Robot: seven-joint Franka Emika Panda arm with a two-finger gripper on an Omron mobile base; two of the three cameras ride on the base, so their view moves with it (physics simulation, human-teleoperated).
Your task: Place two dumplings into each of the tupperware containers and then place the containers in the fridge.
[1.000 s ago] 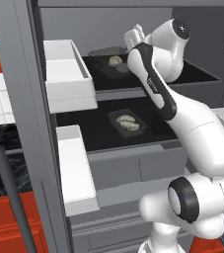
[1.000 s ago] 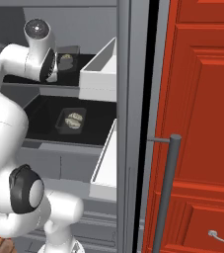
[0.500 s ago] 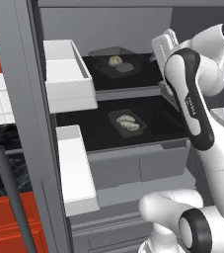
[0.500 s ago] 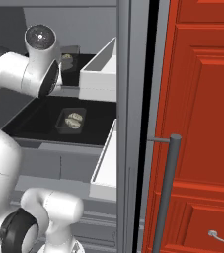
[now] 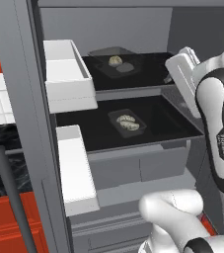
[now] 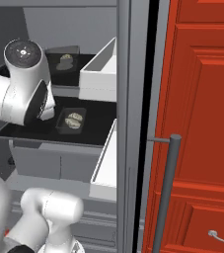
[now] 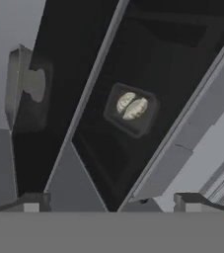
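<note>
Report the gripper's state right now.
Gripper: open, holding nothing; it faces the lower container on the fridge shelf.

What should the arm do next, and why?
Probably pull clear of the fridge. Both containers, upper and lower, sit on its shelves with dumplings inside, and the gripper is open and empty.

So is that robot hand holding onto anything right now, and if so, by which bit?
Nothing is held. The tool is open with an empty gap between its tips. Both tupperware containers sit on the fridge shelves with dumplings inside.
</note>
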